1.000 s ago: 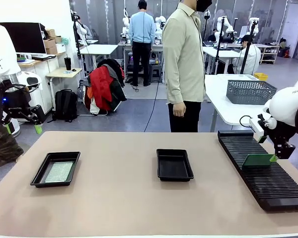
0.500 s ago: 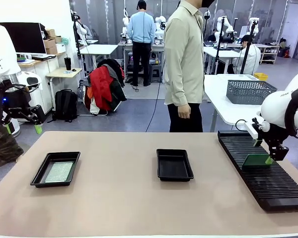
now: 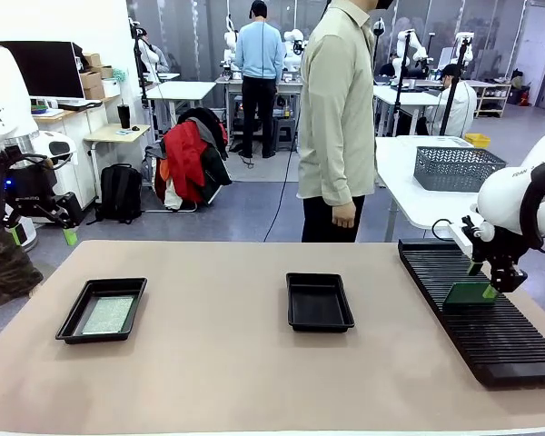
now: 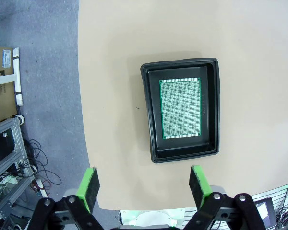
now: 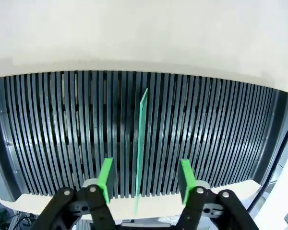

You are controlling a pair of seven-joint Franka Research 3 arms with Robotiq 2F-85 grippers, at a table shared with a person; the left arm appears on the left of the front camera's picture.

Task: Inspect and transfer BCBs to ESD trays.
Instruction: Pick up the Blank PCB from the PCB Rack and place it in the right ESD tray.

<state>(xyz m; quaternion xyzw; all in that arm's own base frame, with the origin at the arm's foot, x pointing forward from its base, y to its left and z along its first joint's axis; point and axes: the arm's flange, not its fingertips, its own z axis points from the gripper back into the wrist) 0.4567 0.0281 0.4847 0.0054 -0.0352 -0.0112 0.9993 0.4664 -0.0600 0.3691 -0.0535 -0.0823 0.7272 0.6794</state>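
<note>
**Front view.** The rack [image 3: 513,350] lies at the right end of the counter [image 3: 218,381]. One BCB [image 3: 463,295] stands on edge in its slots, about midway along the rack. The right tool [image 3: 486,283] is down at the board's upper edge. The near tray [image 3: 320,324], empty, sits left of the rack. The far tray [image 3: 71,332], well farther left of the rack, holds a second BCB [image 3: 107,314] lying flat. The right arm is by far the nearer to the racked BCB.

**Left wrist view.** The left tool [image 4: 144,184] gapes wide and holds nothing. It hangs high over the far tray [image 4: 149,110], well away from the rack.

**Right wrist view.** The BCB [image 5: 141,139] shows edge-on, its long axis running along a slot of the rack [image 5: 62,120], straight ahead of the right tool [image 5: 146,179]. The pads [image 5: 107,179] straddle it at middling width, with a gap on either side: no grip yet. The coming move likely needs the jaws to meet across the thin faces, then a lift in line with the slot.
</note>
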